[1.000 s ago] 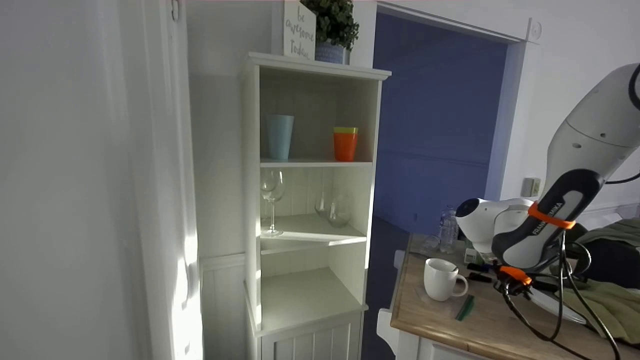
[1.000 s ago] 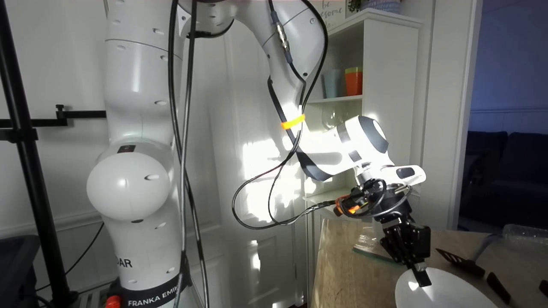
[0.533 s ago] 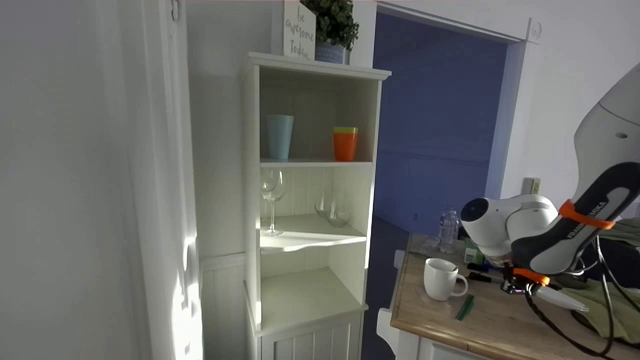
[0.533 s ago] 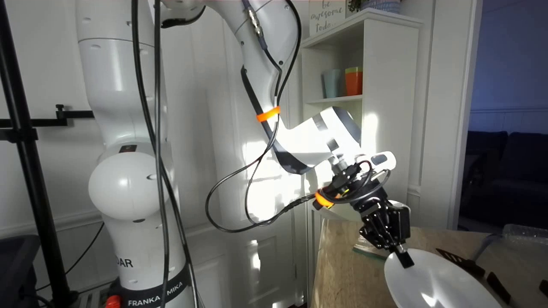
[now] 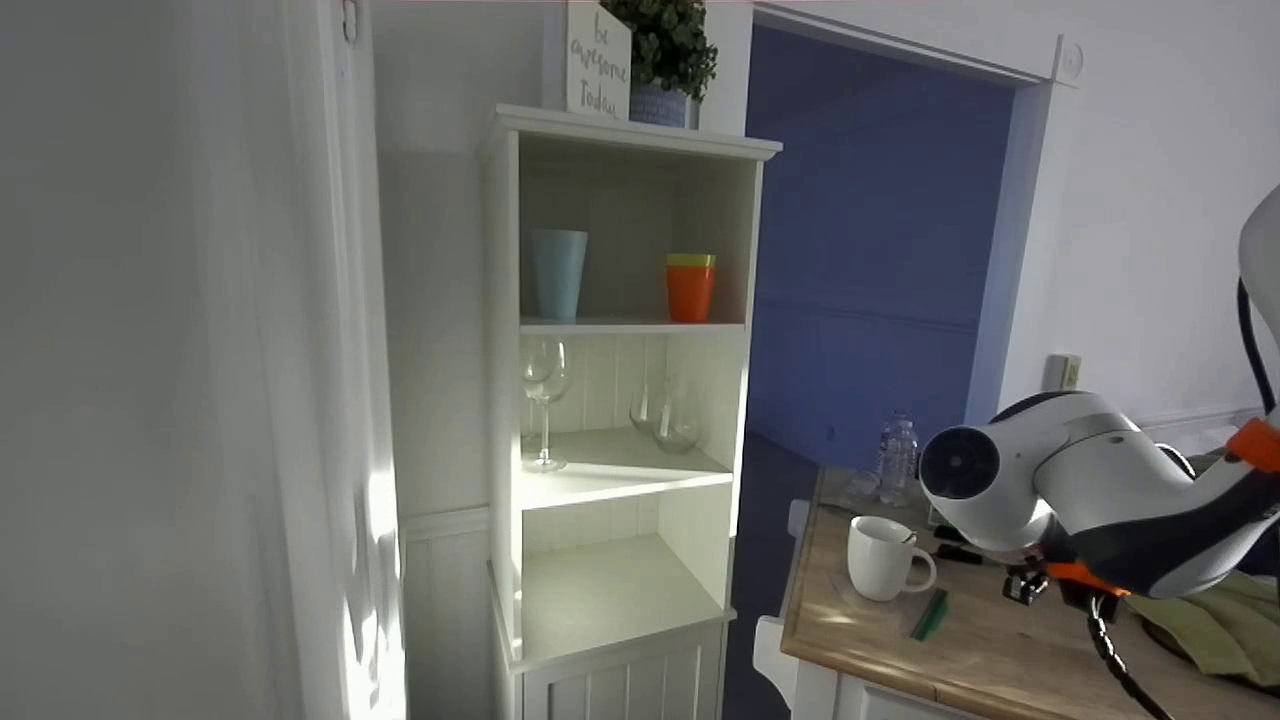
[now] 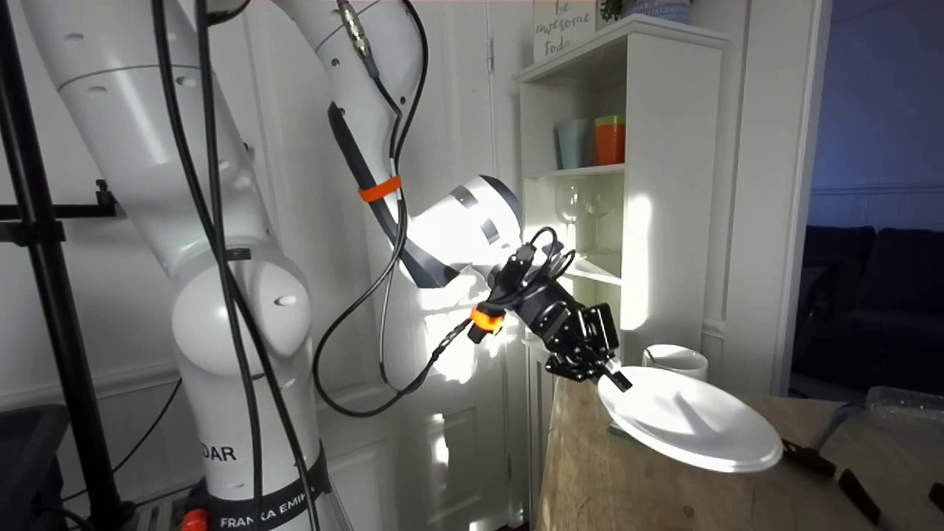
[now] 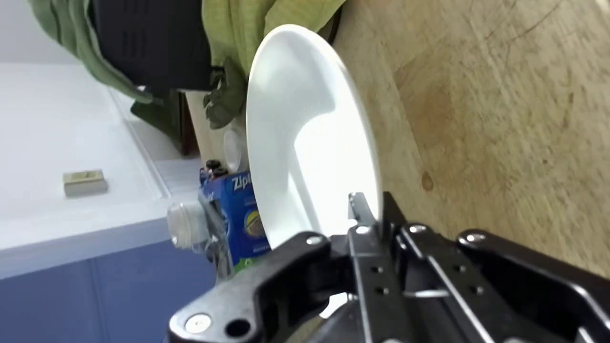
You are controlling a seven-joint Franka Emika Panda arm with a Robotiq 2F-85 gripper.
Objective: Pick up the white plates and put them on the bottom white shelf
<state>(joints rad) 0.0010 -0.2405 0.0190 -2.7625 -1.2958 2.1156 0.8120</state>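
A tall, narrow white wooden cabinet (image 5: 640, 135) stood where it had a second earlier, its bottom white shelf (image 5: 620, 600) just above a panelled door (image 5: 625, 690). The white jointed robot arm (image 6: 361, 103) had moved: in an exterior view it had swung well toward the picture's left. Its far end was over a pale brown wooden table (image 5: 975, 660). A round, shallow, glossy white plate (image 6: 693, 417) had risen and come wholly into an exterior view, where the lower edge had cut it off before; it was tilted above the tabletop, well apart from the shelf. The black two-finger gripper (image 7: 379, 209) held it, drawn narrow on the rim, one finger over the upper face and the other behind. Atop the cabinet, a blue patterned pot (image 5: 660, 105) contained a leafy green plant (image 5: 672, 45). In the wrist view a blue box lettered "Zipl" (image 7: 240, 209) showed past the plate, its contents hidden. The cabinet's middle compartment (image 5: 605, 450) held clear glassware (image 5: 678, 430), including an upright stemmed wine glass (image 5: 545, 390); the top compartment (image 5: 620, 170) held an upright light-blue tumbler (image 5: 562, 275) and, apart from it, an orange cup with a yellow-green rim (image 5: 690, 292). On the table, an upright white mug with a handle (image 5: 880, 560) had a thin dark item (image 6: 652, 355) showing at its rim, too small to name.
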